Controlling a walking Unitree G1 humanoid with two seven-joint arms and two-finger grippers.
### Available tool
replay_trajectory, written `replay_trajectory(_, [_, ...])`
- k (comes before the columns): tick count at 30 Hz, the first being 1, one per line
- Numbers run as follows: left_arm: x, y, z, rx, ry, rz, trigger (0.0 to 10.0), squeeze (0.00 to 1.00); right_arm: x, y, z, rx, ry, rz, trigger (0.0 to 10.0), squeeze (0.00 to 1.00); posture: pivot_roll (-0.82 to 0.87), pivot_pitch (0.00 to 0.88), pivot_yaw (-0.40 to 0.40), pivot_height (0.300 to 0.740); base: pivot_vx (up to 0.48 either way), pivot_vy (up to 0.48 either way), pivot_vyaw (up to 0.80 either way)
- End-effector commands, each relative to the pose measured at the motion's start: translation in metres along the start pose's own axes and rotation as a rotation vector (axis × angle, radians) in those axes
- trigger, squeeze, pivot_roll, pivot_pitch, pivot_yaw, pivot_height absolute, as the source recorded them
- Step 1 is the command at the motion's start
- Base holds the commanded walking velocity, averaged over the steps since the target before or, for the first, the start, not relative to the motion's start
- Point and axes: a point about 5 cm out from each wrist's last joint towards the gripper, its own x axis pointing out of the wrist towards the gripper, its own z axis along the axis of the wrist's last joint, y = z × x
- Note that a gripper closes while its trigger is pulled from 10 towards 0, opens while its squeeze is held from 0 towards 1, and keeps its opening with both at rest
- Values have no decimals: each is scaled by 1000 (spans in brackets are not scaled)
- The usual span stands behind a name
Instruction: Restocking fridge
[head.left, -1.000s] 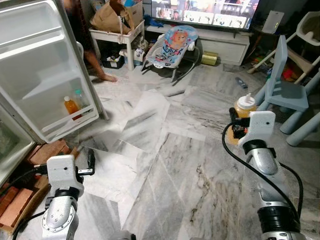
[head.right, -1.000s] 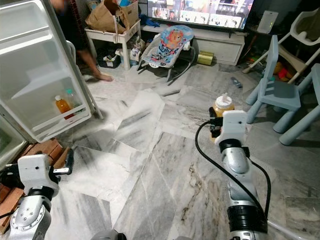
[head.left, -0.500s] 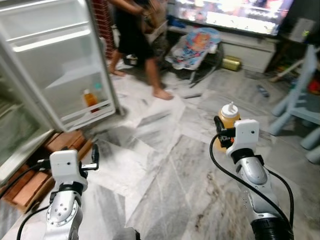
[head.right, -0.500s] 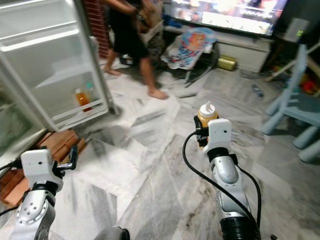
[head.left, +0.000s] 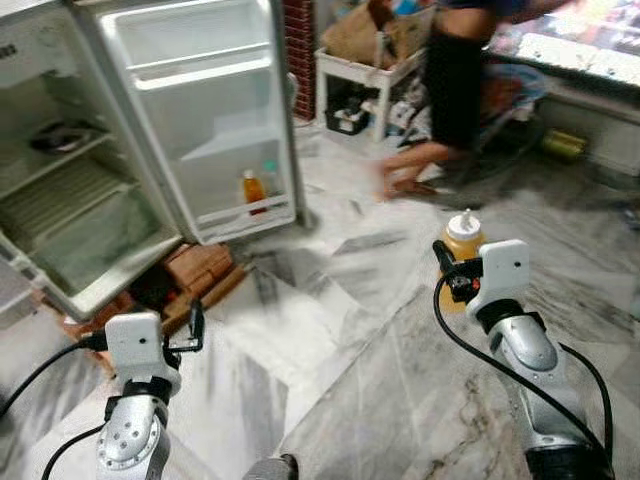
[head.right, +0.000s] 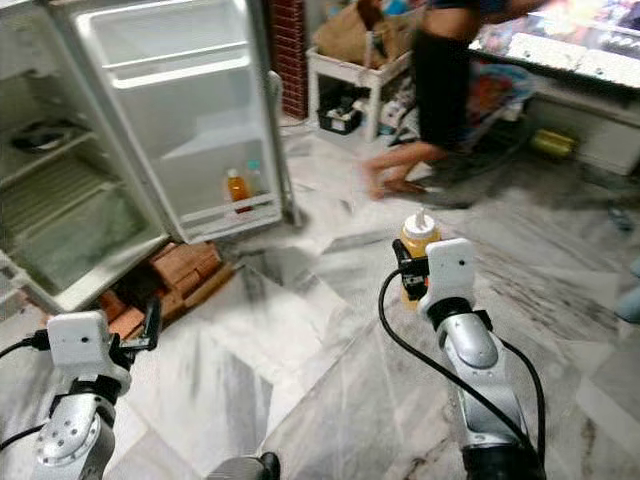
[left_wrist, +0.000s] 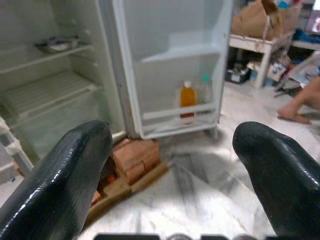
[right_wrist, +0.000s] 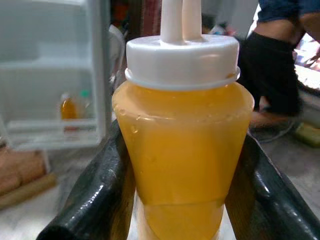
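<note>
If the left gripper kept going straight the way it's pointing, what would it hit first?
Probably the open fridge door, low down by its shelf with the orange bottle. The left gripper is open, with bare floor before it; depth is uncertain.

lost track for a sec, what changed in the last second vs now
The view has swung left, so the camera turned toward the open fridge and its inner shelves now show. The person walked from beside the fridge door to the right, in front of the TV. Unchanged: the right gripper stays shut on the yellow squeeze bottle, the left gripper stays open and empty.
</note>
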Motion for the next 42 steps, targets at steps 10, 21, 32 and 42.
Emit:
replay_trajectory(10, [-3,-1,10,54,-41,9,10000,0,-8,15,-12,18,-7,-64,10000,0,52,6,3,740,0,0,0])
replay_trajectory(21, [-3,-3,11,54,-40,7,10000,0,-3,20,-8,6,-37,14,10000,0,57,27,-16,740,69,0,558])
replay_trajectory(32, [3,3,13,84,-43,20,10000,0,4,25,-2,24,-71,58,10000,0,46,32,-6,740,256,0,428])
replay_trajectory(42, [5,0,13,89,-49,5,10000,0,4,26,-4,6,-71,72,10000,0,42,30,-10,740,130,0,0])
